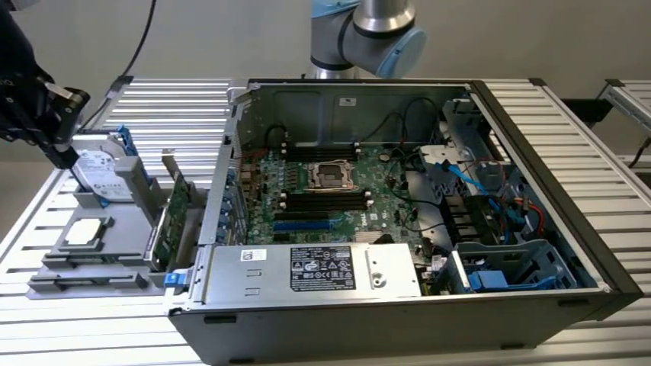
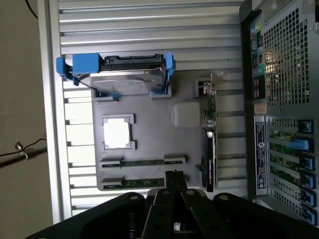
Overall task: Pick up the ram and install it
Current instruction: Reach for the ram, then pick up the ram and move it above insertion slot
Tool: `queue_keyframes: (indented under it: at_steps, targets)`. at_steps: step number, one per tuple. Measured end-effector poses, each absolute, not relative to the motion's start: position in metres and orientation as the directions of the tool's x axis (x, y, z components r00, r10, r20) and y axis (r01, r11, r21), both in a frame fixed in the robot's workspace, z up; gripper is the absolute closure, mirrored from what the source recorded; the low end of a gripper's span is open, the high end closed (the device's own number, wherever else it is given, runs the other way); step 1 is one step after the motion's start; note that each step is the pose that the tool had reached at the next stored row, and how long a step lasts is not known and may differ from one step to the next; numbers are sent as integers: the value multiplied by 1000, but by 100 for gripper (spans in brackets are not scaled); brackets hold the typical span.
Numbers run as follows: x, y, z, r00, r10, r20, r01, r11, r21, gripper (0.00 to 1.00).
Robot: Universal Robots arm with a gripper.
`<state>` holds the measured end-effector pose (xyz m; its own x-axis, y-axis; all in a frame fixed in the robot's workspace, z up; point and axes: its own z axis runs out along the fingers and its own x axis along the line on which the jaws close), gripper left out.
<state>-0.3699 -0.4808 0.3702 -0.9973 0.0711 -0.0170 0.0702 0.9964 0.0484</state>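
Observation:
Two ram sticks, thin green boards standing on edge, rest in the holders of a grey tray (image 2: 149,124): one ram stick (image 2: 142,162) and a second (image 2: 142,183) beside it. In the exterior view they sit at the tray's near end (image 1: 97,264). My black gripper (image 2: 174,175) is shut with nothing in it and hangs above the tray. In the exterior view the gripper (image 1: 64,156) is at the far left, over the hard drive end of the tray. The open computer case (image 1: 569,229) shows its motherboard (image 1: 325,194) with long black memory slots.
On the tray also lie a hard drive in a blue caddy (image 2: 119,79), a square processor (image 2: 118,133) and an upright green expansion card (image 2: 210,149). The case's perforated wall (image 2: 289,99) stands close beside the tray. Slatted metal table (image 1: 173,99) all around.

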Motion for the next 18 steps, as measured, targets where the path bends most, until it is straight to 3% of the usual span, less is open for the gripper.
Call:
queue_keyframes:
  at_steps: [18]
  targets:
    - [-373,-483,370,-997,69,-17,68,996,48,89]
